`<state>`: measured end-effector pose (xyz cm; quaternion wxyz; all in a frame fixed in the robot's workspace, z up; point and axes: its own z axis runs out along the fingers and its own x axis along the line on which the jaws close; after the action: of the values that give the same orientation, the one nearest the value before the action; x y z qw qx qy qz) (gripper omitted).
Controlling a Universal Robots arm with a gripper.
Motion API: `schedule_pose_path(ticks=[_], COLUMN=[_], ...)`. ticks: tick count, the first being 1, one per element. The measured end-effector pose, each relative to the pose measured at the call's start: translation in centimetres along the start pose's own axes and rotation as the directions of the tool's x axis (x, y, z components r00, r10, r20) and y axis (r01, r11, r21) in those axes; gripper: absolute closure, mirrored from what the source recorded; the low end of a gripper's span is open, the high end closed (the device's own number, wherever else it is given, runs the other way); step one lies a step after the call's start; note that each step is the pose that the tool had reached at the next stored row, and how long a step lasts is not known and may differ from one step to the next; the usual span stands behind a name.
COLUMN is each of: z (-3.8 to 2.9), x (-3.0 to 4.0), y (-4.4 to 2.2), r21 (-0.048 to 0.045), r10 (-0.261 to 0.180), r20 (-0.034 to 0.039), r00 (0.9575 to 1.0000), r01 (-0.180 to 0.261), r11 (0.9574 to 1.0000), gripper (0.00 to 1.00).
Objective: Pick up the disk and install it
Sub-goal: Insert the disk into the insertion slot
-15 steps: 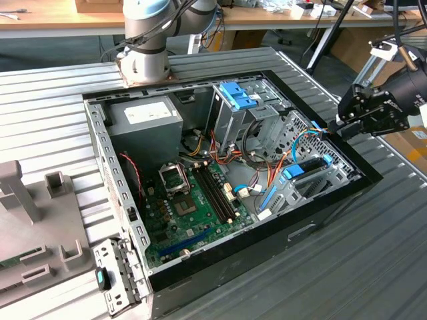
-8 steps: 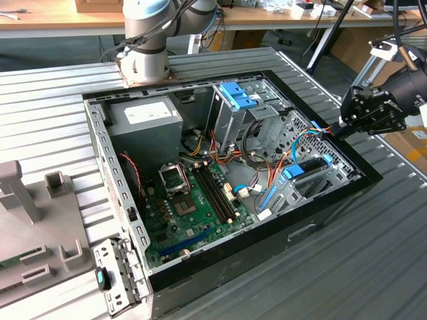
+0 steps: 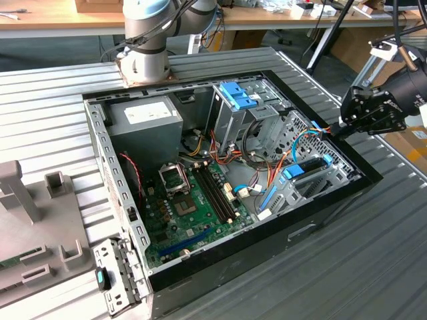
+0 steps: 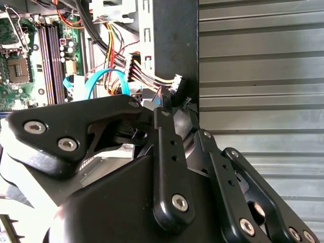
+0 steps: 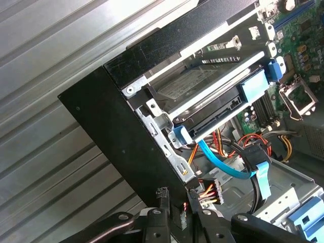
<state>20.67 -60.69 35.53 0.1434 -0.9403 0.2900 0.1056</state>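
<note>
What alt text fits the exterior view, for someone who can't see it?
The disk, dark with blue rails, sits in the drive cage of an open computer case, at the exterior view's right, with the black end effector close by that edge. The case lies on a ribbed metal table, motherboard exposed.

1. The exterior view is unevenly lit. The ribbed table (image 3: 53,100) looks pale in the upper left of the frame and duller grey in the lower right.
2. Soft shadow lies along the inner walls of the computer case (image 3: 333,200), while the motherboard (image 3: 193,200) stays clearly lit.
3. At the exterior view's right, the gripper (image 3: 333,131) is a dark mass with little detail.
4. In the second wrist view, the gripper's (image 4: 177,109) black links close to the lens look soft and carry small glossy highlights.
5. In the first wrist view, glare washes out the table's (image 5: 61,45) ribs, and the disk's (image 5: 192,86) metal face has a pale sheen.
</note>
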Motion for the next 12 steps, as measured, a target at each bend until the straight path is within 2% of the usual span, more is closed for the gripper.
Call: schedule_pose_path(ticks=[7, 8, 9, 12], z=[0.09, 0.09, 0.09, 0.12], x=[-0.04, -0.04, -0.04, -0.03], y=[0.04, 0.04, 0.04, 0.04], r21=[0.0, -0.0002, -0.0003, 0.0], r10=[0.0, 0.0, 0.0, 0.0], r20=[0.0, -0.0002, -0.0002, 0.0], r00=[1.0, 1.0, 1.0, 1.0], r01=[0.0, 0.0, 0.0, 0.0], r11=[1.0, 1.0, 1.0, 1.0], gripper=[0.73, 0.74, 0.83, 0.83])
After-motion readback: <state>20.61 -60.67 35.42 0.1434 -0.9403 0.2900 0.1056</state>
